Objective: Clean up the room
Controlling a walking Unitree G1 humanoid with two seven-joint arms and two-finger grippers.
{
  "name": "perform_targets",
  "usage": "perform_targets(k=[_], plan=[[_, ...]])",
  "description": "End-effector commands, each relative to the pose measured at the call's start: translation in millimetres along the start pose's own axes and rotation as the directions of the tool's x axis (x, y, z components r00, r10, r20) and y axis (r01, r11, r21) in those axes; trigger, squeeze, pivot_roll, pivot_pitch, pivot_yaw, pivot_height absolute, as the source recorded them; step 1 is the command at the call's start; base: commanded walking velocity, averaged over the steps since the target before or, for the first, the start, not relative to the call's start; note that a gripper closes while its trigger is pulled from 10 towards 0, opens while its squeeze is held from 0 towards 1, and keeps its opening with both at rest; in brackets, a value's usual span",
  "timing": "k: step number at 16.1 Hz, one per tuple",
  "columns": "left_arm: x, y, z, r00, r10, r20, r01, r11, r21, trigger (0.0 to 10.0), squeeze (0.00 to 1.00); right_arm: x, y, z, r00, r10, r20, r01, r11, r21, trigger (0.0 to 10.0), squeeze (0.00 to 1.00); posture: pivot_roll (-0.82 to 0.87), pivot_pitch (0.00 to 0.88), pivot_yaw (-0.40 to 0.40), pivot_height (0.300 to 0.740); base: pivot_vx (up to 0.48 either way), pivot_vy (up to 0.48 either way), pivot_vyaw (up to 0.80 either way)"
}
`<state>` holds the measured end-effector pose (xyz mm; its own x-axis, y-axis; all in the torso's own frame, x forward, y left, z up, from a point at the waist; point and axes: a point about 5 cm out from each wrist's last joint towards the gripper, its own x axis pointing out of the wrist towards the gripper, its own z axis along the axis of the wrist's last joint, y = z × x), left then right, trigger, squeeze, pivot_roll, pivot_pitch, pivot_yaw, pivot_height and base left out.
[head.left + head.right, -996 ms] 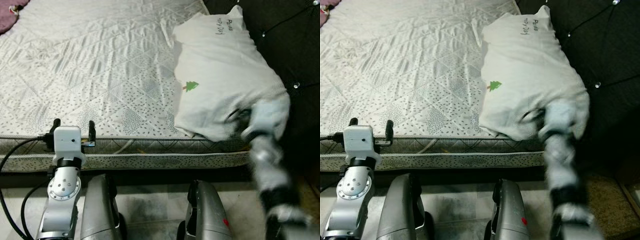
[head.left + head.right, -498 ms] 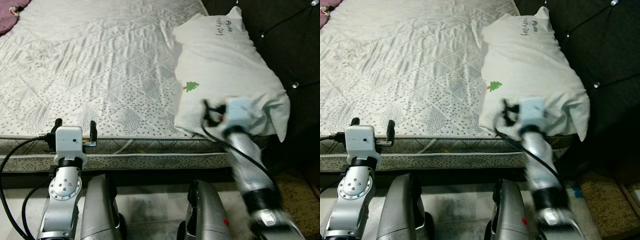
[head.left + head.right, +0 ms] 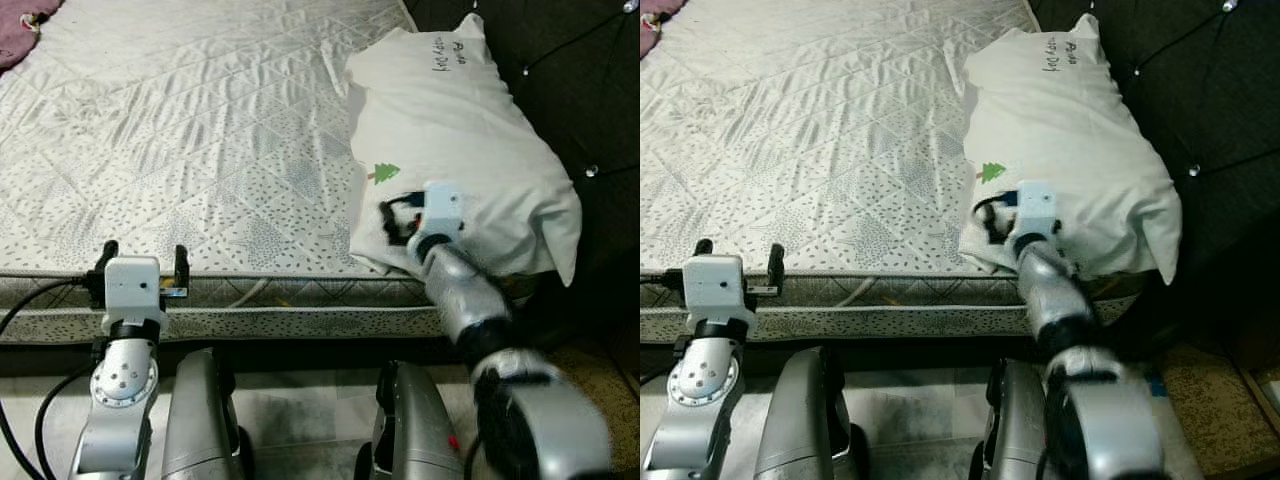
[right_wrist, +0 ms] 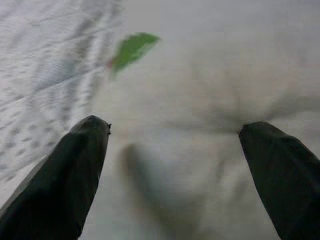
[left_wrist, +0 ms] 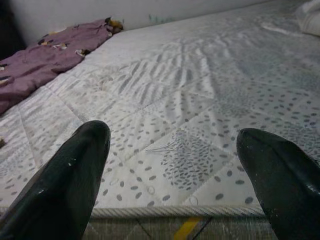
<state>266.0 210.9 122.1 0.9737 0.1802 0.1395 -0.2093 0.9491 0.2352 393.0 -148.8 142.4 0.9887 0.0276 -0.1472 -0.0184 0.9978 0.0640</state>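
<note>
A white pillow (image 3: 450,130) with a small green tree print (image 3: 383,173) and handwriting lies at the bed's right end, against the dark headboard. My right gripper (image 3: 398,220) is open over the pillow's near corner, fingers (image 4: 75,170) spread with pillow cloth between them, and I cannot tell if they touch it. My left gripper (image 3: 140,262) stands open at the mattress's front edge, nothing between its fingers (image 5: 65,185). A purple garment (image 5: 45,55) lies at the bed's far left corner.
The quilted white mattress (image 3: 180,130) spreads wide and bare ahead. A dark tufted headboard (image 3: 570,70) rises to the right. My silver legs (image 3: 200,420) stand on pale floor below the bed's edge.
My right arm has swung left from the pillow's near right corner to its near left corner, just below the tree print. The left gripper has barely shifted.
</note>
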Motion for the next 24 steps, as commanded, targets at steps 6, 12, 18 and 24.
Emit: perform_targets(k=[6,12,18,24], plan=[[-0.8,6.0,3.1,1.000,0.016,0.000,-0.016,1.000,0.014,10.0,0.00,-3.1,-51.3,-6.6,0.958,-0.277,-0.073,0.272,0.959,-0.076,10.0,1.00,0.10,0.158,-0.083,0.519,0.000,0.000,0.00],[3.9,5.0,5.3,1.000,0.021,0.009,-0.021,1.000,0.008,10.0,0.00,-0.6,-43.4,11.4,0.978,-0.197,0.071,0.205,0.971,-0.126,10.0,0.20,0.08,0.137,-0.087,0.519,0.000,0.000,0.00],[6.1,4.8,3.2,1.000,0.026,0.007,-0.026,1.000,-0.005,10.0,0.00,-20.0,-36.1,-14.3,0.986,-0.053,0.155,0.066,0.995,-0.076,10.0,0.00,0.05,0.109,-0.080,0.519,0.000,0.000,0.00],[10.2,10.3,4.0,0.999,0.038,0.018,-0.038,0.999,-0.028,10.0,0.00,-55.9,-17.3,-23.8,0.974,0.023,0.225,-0.016,0.999,-0.032,10.0,0.00,0.02,0.052,-0.065,0.519,0.000,0.000,0.00]])
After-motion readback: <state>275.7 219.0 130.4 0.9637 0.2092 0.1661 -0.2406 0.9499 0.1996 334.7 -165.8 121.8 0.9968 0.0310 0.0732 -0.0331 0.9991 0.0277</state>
